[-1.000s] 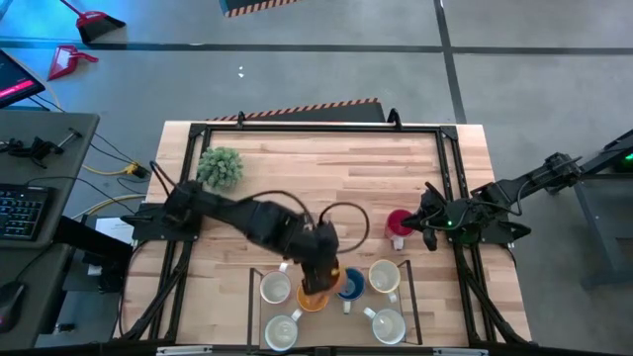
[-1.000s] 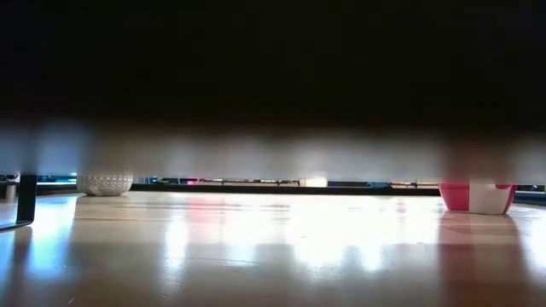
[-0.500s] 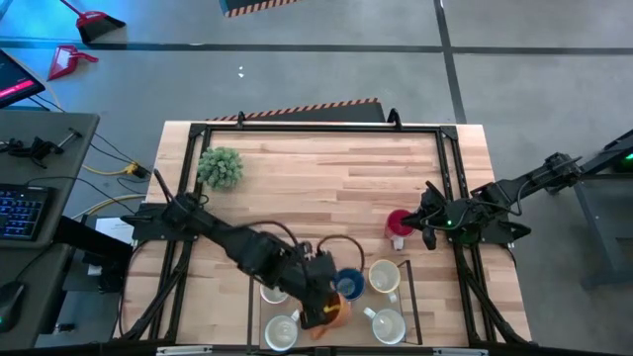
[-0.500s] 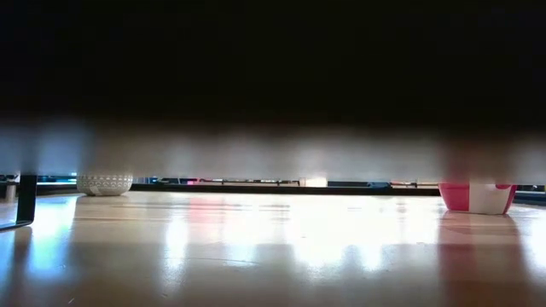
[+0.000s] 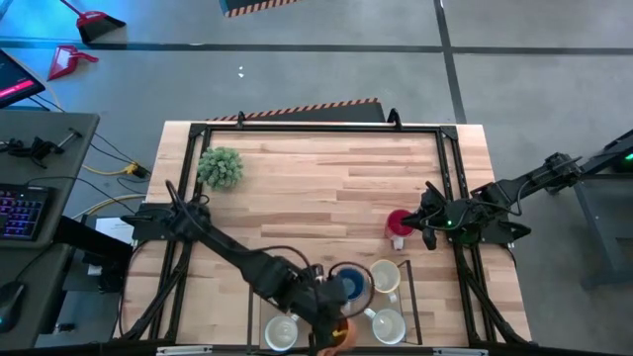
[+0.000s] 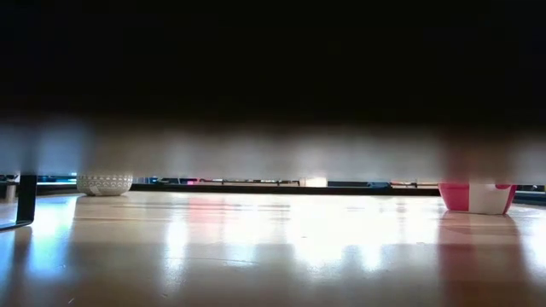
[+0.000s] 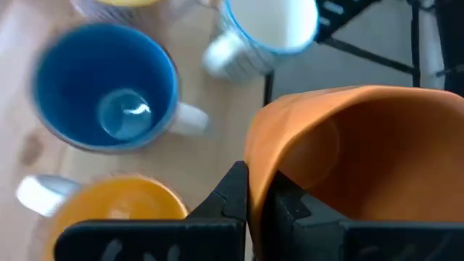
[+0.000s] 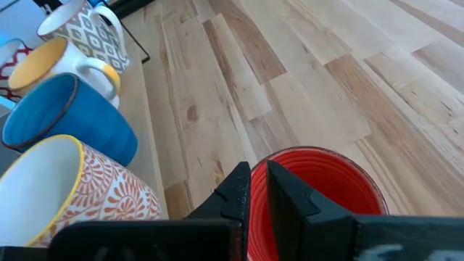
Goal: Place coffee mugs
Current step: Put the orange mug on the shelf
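I had just swung the left gripper [image 5: 331, 331] from the middle of the mug cluster down toward the near edge of the table, carrying the orange mug [image 7: 362, 156] with it; half a second earlier it had hung just short of the blue mug [image 5: 351, 285], and now it sat past that mug, at the very front of the table. In the left wrist view the fingers were pinched tight on the orange mug's rim, one inside and one outside the wall, and the mug was tilted, with bare floor and a table frame bar showing beyond it. Just behind the claw stood the blue mug, a yellow-lined mug [image 7: 116, 206] and a white striped mug [image 7: 264, 32]. To me this meant the orange mug was near its slot in the front row but not yet set down, and it still had to be levelled. The right gripper [image 5: 427, 223] had not shifted at all: it waited by the right side of the table, its fingers closed over the rim of the red mug [image 8: 319, 192], which stood on the wood. The potted plant [image 5: 220, 167] was far off at the table's back left corner.
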Tool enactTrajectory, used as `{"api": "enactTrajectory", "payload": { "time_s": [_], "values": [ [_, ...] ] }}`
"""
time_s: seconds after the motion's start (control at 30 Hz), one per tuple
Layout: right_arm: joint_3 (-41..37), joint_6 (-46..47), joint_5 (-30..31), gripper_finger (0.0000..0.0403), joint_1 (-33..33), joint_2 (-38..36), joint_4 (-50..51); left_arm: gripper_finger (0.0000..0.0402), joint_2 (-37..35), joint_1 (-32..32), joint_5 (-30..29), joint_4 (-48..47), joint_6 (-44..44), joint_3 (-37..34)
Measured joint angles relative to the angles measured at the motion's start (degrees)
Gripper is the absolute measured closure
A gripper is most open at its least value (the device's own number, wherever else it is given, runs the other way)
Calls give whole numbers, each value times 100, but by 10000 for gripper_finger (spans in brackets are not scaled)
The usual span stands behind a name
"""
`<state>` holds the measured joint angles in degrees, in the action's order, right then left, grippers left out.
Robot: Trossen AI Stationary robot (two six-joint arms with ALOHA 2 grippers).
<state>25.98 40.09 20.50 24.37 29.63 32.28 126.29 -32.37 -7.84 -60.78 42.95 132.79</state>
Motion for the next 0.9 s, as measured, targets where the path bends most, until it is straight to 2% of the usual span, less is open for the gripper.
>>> {"api": "enactTrajectory", "payload": {
  "time_s": [0.37,0.47,0.9],
  "values": [
    [0,-2,174,379,1,4,160,396,231,-101,-120,51,347,7],
    [0,0,71,379,-1,-1,187,396,361,-65,-77,258,359,7],
    [0,-2,-170,379,1,2,265,396,706,29,115,-9,465,0]
  ]
}}
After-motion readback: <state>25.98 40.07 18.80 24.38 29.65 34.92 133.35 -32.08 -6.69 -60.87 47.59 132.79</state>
